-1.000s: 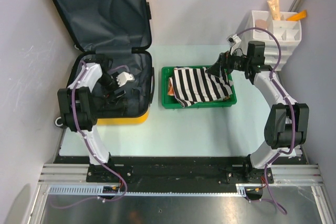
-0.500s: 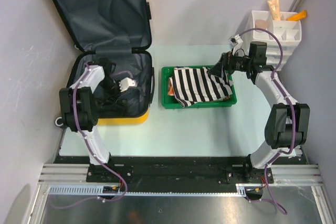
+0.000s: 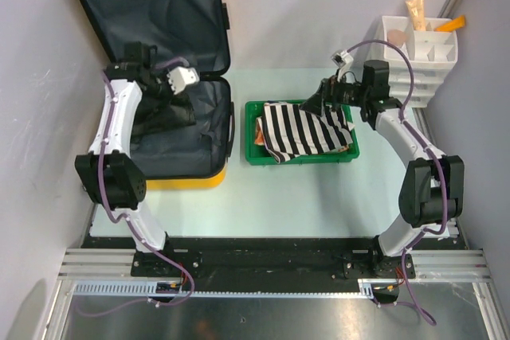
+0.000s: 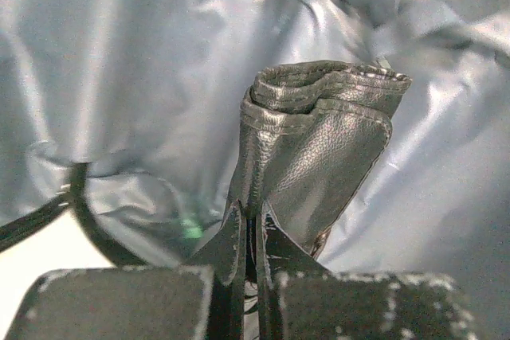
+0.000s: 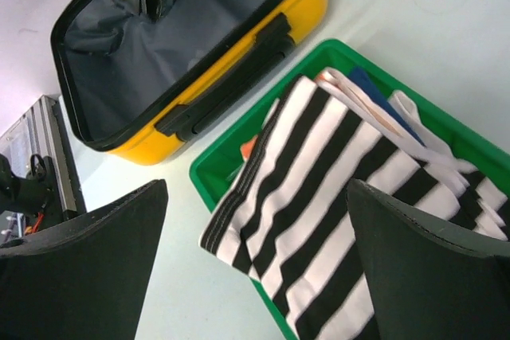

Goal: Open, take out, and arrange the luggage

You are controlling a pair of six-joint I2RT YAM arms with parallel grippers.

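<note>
Firstly, left gripper (image 4: 249,220): fingers pressed together, pinching the lower edge of a dark leather-like item (image 4: 319,149).
Held item: folded and grained with stitched edges, perhaps a pouch; it hangs over the grey lining of the luggage (image 3: 187,181), not resting on it.
Right gripper (image 5: 256,197): fingers spread wide, holding nothing, poised over the striped cloth (image 5: 319,197).
Luggage: lies open at the far left of the counter (image 3: 271,197), with the lid propped up against the back wall and the yellow base nearest the arms.
Green tray (image 3: 303,157): just right of the luggage, with the striped cloth heaped in it.
Hidden: from above, the left fingers merge with the dark item and lining; the lid's far edge is cut off by the frame; orange, blue and white pieces under the cloth cannot be identified.
Left arm: elbow at the case's near-left corner, forearm stretched towards the hinge.
Right arm: elbow at the counter's front right, forearm reaching left to the tray's far edge.
</note>
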